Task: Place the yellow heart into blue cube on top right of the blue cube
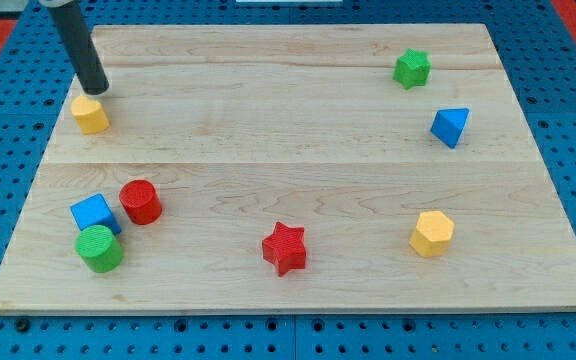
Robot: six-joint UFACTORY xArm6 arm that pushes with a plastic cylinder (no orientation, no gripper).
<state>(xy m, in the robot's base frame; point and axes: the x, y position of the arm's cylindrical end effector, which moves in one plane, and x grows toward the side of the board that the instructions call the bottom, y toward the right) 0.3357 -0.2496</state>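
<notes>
The yellow heart (90,114) lies near the board's upper left corner. My tip (95,90) stands just above it in the view, touching or nearly touching its top edge. The blue cube (93,213) sits at the lower left, far below the heart. A red cylinder (140,201) stands just right of the cube, and a green cylinder (100,248) touches the cube's lower side.
A red star (285,247) lies at the bottom centre. A yellow hexagonal block (432,233) is at the lower right. A blue triangular block (450,126) and a green star (412,68) are at the upper right. The wooden board (288,150) sits on a blue pegboard.
</notes>
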